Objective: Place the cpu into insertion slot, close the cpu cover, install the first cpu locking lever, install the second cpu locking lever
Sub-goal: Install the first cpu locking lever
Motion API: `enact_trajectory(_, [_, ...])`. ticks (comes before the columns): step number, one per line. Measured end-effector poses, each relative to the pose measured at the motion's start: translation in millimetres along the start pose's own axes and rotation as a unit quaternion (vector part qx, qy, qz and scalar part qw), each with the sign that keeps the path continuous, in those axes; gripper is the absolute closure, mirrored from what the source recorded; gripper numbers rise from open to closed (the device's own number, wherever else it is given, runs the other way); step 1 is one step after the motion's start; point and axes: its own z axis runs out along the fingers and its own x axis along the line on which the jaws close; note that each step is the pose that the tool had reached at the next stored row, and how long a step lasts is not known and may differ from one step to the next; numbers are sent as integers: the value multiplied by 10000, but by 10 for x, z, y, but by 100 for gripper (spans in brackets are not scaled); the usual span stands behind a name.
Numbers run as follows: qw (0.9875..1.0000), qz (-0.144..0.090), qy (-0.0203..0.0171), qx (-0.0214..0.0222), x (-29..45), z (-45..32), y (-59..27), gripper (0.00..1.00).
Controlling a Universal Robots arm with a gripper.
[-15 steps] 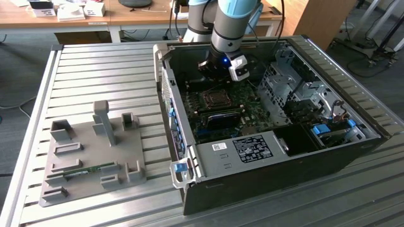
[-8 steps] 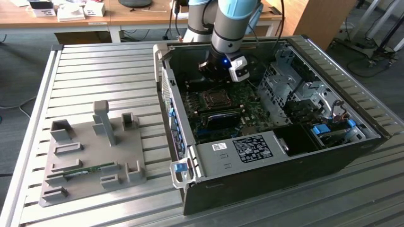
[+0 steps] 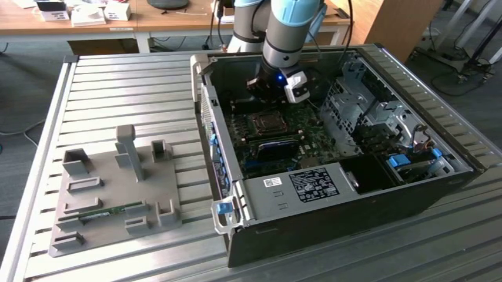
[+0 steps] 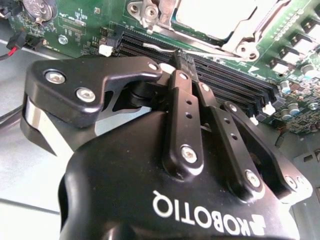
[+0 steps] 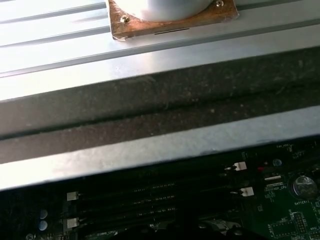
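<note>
From my seat I count: one tool [image 4: 182, 60], one case [image 3: 330, 223] around it, one green board [image 4: 90, 30] below it, one cpu [image 4: 220, 15] and one cover [image 4: 247, 40] just past its tip, four white clips [image 5: 240, 166] under it, one coin cell [image 5: 302, 185], and one grey tray [image 3: 110, 194] well off to its side.

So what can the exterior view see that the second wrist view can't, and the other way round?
The exterior view takes in the whole computer case, the grey holder tray on the slatted table at the exterior view's left, and the arm above the case. The second wrist view gives a close look at the gripper, a round battery and a red wire. Both show the green board, the memory slots and the cpu cover around the pale cpu.
</note>
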Motion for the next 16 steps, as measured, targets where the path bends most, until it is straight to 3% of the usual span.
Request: enact_trajectory(16, [10000, 0, -1, -1, -13, 46, -5, 89])
